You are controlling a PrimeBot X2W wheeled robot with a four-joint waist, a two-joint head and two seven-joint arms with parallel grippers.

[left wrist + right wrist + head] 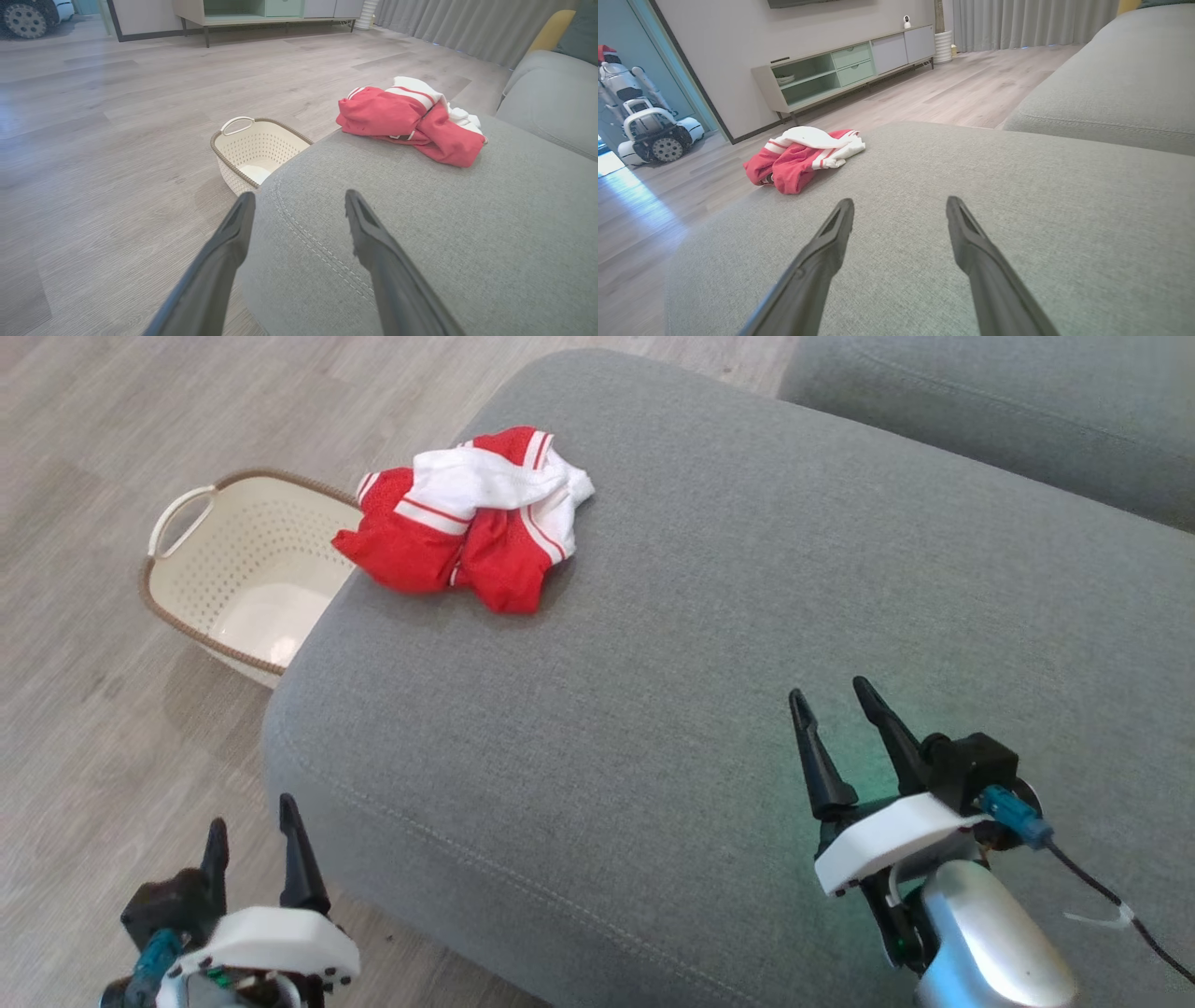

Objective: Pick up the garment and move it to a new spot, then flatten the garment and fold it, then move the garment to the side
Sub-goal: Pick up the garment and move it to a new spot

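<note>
Right now the red and white garment (467, 518) is lying crumpled in a heap on the grey sofa cushion (709, 644), near the cushion's far left corner, with one red fold reaching the edge. Just beside that corner, a cream plastic basket (177, 574) with a brown braided rim is sitting on the wooden floor (84, 448), its near side hidden behind the cushion in the head view. The left gripper (250, 812) is hovering off the cushion's near left corner, over the floor, its two dark fingers standing apart and holding nothing. The right gripper (827, 689) is hanging above the near right part of the cushion, well apart from the garment, its fingers likewise spread with nothing between them. A second grey cushion (1008, 411) is lying alongside, at the upper right.
</note>
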